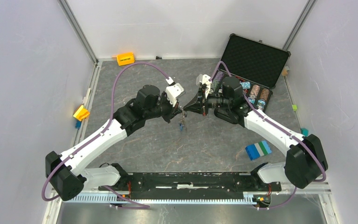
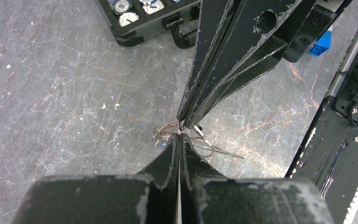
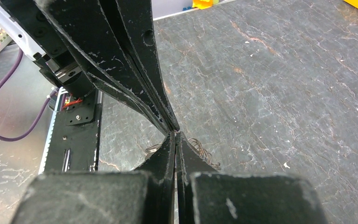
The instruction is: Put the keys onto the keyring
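closed right hand (image 3: 175, 137) touches closed left hand (image 3: 170, 125) tip-to-tip.

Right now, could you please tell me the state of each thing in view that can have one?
left hand: shut, pinching the keyring's wire.
right hand: shut, tip to tip with the left, on the same wire.
keyring: held between both hands' tips.
blue key: next to the tips; threaded or not, cannot tell.
case: lid open, chips inside.
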{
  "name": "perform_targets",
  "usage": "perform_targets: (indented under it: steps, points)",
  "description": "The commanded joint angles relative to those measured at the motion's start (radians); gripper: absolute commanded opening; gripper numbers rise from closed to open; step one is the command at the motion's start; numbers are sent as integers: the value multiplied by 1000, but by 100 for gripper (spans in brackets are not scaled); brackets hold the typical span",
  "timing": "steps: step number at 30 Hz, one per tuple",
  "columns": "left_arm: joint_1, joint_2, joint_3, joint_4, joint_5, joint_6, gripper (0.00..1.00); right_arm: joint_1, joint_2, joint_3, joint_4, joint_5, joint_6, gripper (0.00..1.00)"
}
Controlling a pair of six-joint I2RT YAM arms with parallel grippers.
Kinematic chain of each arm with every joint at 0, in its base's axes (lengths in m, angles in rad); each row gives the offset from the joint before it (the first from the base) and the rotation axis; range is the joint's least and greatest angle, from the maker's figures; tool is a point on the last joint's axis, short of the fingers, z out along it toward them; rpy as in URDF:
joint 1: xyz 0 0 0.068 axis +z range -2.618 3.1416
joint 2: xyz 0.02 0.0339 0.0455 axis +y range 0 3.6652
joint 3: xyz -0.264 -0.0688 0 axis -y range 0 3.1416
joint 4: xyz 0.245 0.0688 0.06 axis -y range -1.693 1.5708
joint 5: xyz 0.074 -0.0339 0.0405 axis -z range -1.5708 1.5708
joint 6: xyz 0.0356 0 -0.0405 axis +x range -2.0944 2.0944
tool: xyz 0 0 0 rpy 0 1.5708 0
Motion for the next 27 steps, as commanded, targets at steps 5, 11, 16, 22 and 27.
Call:
perform_targets:
  steps: [5, 11, 16, 22, 27]
  points:
    - [-6, -36, -15, 81, 19, 29, 2, 0, -5, 44, 19, 25, -3, 0]
    - [-6, -57, -40, 102, 35, 49, 2, -10, -9, 42, 14, 28, -10, 0]
    - [-6, -78, -64, 125, 42, 60, 2, -12, -6, 37, 19, 26, -8, 0]
    - [-6, -83, -69, 132, 53, 63, 2, -12, 1, 31, 30, 20, 5, 0]
    - [-6, -91, -80, 153, 57, 58, 2, -11, 4, 29, 31, 16, 7, 0]
